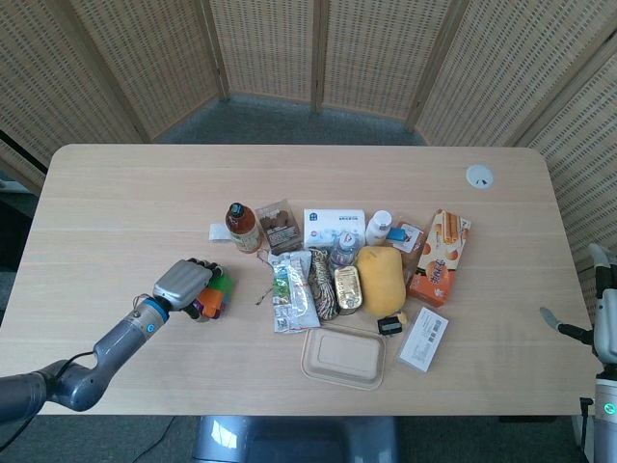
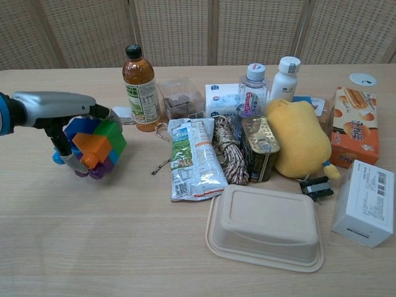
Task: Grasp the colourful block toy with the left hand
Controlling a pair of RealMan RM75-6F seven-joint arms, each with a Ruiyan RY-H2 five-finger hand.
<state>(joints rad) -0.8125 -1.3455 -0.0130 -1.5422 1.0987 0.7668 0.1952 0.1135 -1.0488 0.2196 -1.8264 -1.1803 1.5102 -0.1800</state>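
Note:
The colourful block toy (image 2: 97, 146), made of green, orange, blue and purple pieces, sits in my left hand (image 2: 54, 106) at the left of the table. The fingers curl over its top and the thumb hooks under its near side. In the chest view the toy hangs a little above the tabletop. From the head view, the left hand (image 1: 180, 284) covers most of the toy (image 1: 216, 295). My right hand (image 1: 596, 326) shows only at the far right edge, off the table, holding nothing, with a finger sticking out sideways.
Right of the toy stand a brown tea bottle (image 2: 140, 88) and a clear box (image 2: 180, 98). Further right lie a snack packet (image 2: 194, 162), a rope bundle (image 2: 229, 148), a can (image 2: 259, 150), a yellow plush (image 2: 301, 140) and a lidded pulp box (image 2: 266, 226).

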